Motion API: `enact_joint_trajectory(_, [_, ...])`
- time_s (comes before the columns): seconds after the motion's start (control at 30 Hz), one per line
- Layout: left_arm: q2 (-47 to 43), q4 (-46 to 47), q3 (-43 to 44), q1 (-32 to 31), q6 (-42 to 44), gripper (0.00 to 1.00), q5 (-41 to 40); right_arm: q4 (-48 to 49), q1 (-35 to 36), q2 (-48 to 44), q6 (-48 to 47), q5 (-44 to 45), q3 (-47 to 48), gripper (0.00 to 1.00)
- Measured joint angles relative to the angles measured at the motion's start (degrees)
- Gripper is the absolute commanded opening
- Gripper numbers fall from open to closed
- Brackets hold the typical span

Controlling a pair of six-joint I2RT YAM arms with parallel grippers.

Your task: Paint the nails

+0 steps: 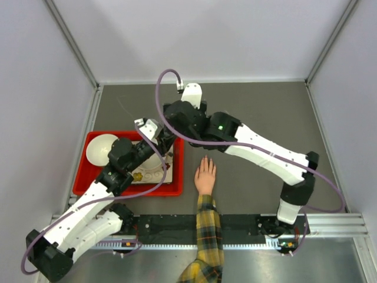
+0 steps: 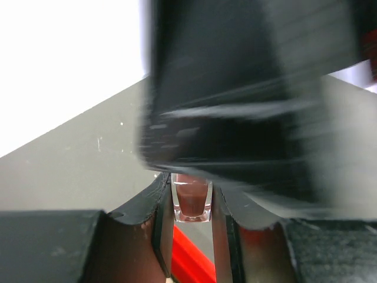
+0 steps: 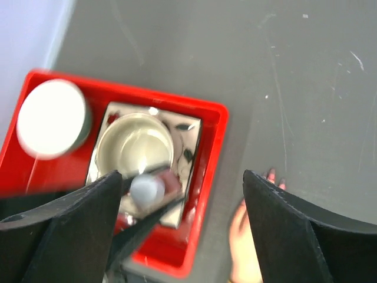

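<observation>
A light-skinned hand (image 1: 205, 175) in a yellow-and-dark plaid sleeve (image 1: 206, 236) lies flat on the grey table, right of the red tray (image 1: 88, 183). Its nails (image 3: 271, 174) show as small pinkish tips beside my right gripper's right finger. My left gripper (image 2: 191, 194) is shut on a small glass bottle of reddish-brown polish (image 2: 191, 203), held over the tray's right part. The bottle's pale round top (image 3: 146, 190) appears blurred in the right wrist view. My right gripper (image 3: 182, 177) hangs just above it, open, with nothing between its fingers.
In the red tray (image 3: 215, 153) a white bowl (image 3: 52, 118) stands at the left. A cream-white bowl rests on a white decorated square plate (image 3: 187, 135). Grey walls close in the table on three sides.
</observation>
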Motion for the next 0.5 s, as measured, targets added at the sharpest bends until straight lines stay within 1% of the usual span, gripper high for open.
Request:
enact_joint_trajectory(0.1, [0.7,1.4,0.0,-0.1,-0.2,0.0,0.3,0.1,-0.8,-4.8,-4.0,-5.1,-2.2,0.79])
enact_joint_trajectory(0.2, [1.3,2.0,0.0,-0.1,-0.8,0.0,2.8,1.7,-3.7,-11.5,-10.1,-12.3,-6.6,0.77])
enact_joint_trajectory(0.3, [2.3,2.3,0.7,-0.1,-2.2,0.0,8.7,3.5,-10.8,-19.5,-17.5,-24.1,-12.8,0.73])
enact_joint_trajectory(0.33, [2.8,2.6,1.1,-0.1,-2.9,0.0,11.3,5.0,-14.8,-22.4,-20.1,-31.0,-15.5,0.72])
enact_joint_trajectory(0.37, [3.2,3.3,1.2,-0.1,-3.6,0.0,13.6,5.6,-17.4,-24.1,-21.7,-35.0,-17.0,0.7])
enact_joint_trajectory(0.4, [3.6,4.3,1.4,-0.1,-4.4,0.0,16.8,6.7,-21.0,-26.2,-23.8,-41.7,-19.0,0.69])
enact_joint_trajectory(0.43, [3.9,5.4,1.4,-0.1,-5.4,0.0,19.7,6.9,-23.1,-27.4,-26.0,-46.7,-20.0,0.68])
enact_joint_trajectory(0.47, [4.2,6.4,1.4,-0.1,-6.3,0.0,22.3,6.9,-24.0,-27.8,-27.8,-50.3,-20.2,0.65])
enact_joint_trajectory(0.5, [4.3,7.3,1.4,-0.1,-7.1,0.0,24.6,6.9,-24.5,-27.9,-30.2,-55.8,-20.1,0.63])
